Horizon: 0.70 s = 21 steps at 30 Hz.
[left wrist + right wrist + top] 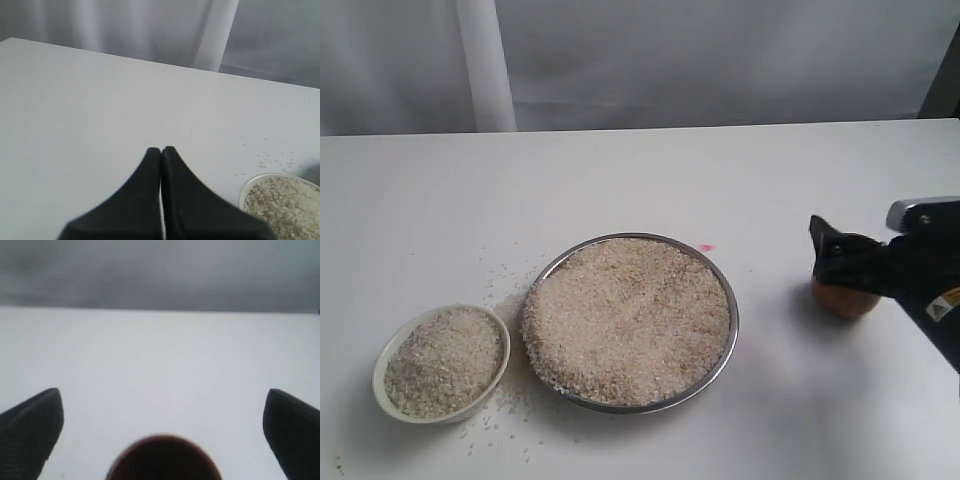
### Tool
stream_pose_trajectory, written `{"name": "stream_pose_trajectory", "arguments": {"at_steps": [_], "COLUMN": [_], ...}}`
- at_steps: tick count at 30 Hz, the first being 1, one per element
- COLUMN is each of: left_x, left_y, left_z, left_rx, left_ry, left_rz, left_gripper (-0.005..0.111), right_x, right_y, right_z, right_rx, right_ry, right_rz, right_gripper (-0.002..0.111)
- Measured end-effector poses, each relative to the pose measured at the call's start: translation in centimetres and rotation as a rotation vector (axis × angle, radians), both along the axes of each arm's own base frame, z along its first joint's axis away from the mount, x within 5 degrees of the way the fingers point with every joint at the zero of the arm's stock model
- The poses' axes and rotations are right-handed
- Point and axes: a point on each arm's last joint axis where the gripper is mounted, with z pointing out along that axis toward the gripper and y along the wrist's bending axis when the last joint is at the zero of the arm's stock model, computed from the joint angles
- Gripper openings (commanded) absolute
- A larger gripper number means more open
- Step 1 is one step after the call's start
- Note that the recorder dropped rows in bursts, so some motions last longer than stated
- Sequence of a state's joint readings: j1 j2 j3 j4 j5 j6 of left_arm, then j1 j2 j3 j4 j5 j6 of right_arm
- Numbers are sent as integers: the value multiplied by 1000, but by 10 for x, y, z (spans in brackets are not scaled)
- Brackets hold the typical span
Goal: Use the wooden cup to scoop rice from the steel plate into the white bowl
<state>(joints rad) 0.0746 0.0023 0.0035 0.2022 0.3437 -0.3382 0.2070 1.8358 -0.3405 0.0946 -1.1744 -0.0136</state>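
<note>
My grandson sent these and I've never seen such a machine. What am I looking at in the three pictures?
A two-armed robot; each arm ends in a gripper. One picture views the table from outside; two come from wrist cameras. On the table: a steel plate heaped with rice, a white bowl also holding rice, and a wooden cup. The left gripper is shut, empty. The right gripper is open astride the cup, not gripping it.
</note>
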Motion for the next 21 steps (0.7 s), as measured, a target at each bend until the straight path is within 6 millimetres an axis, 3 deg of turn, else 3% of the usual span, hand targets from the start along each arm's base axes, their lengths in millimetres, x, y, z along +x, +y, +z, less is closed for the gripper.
{"name": "stream_pose_trajectory", "arguments": {"at_steps": [7,10,16,21], "left_x": [0,0,0,0], "left_y": [0,0,0,0], "left_z": [0,0,0,0], "left_rx": [0,0,0,0], "left_ry": [0,0,0,0], "left_rz": [0,0,0,0], "left_gripper": [0,0,0,0], "right_x": [-28,-44,-86,-125], "right_y": [-2,4,10,6], "right_z": [77,106,156,180], "right_rx": [100,131,157,188], "right_ry": [-252,-326,-477,-520], "right_rz": [11,57,155,229], "right_gripper": [104,96,54,23]}}
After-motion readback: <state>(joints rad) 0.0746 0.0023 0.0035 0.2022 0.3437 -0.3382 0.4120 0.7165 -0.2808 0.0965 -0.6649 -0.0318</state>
